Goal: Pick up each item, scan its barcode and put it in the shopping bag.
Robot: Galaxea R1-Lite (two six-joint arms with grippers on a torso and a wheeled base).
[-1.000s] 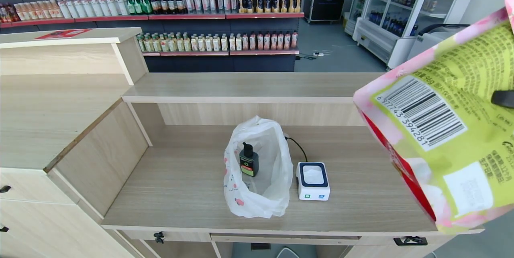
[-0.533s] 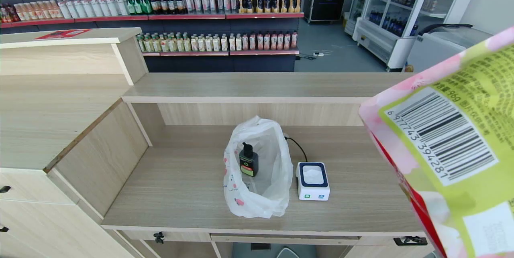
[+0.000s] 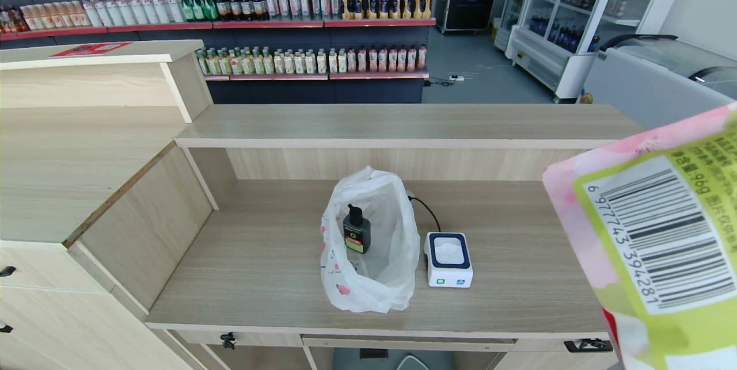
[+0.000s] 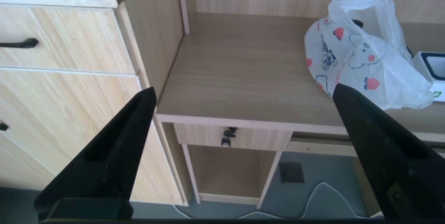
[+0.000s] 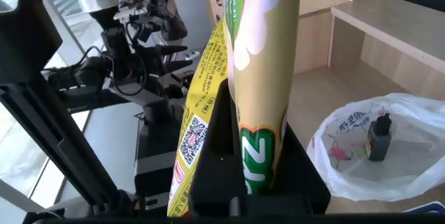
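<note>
A pink and green snack pouch point(image 3: 662, 243) hangs at the right of the head view, above the counter's right end, its barcode facing the camera. My right gripper point(image 5: 261, 156) is shut on the pouch point(image 5: 264, 57), holding it edge-on and upright. A white shopping bag point(image 3: 368, 243) stands open mid-counter with a dark bottle point(image 3: 356, 232) inside. Just right of it sits the white scanner point(image 3: 448, 258). My left gripper point(image 4: 243, 90) is open and holds nothing, hanging in front of the counter's front edge, left of the bag point(image 4: 368, 50).
The wooden counter point(image 3: 259, 266) has a raised ledge point(image 3: 357, 122) behind and a taller cabinet with drawers point(image 3: 52, 278) on the left. The scanner's cable point(image 3: 426, 209) runs back behind the bag. Drink shelves and fridges stand far behind.
The pouch has moved down and to the right in the head view, its barcode turning more upright. The dark fingertip seen on it a second ago has left the picture.
</note>
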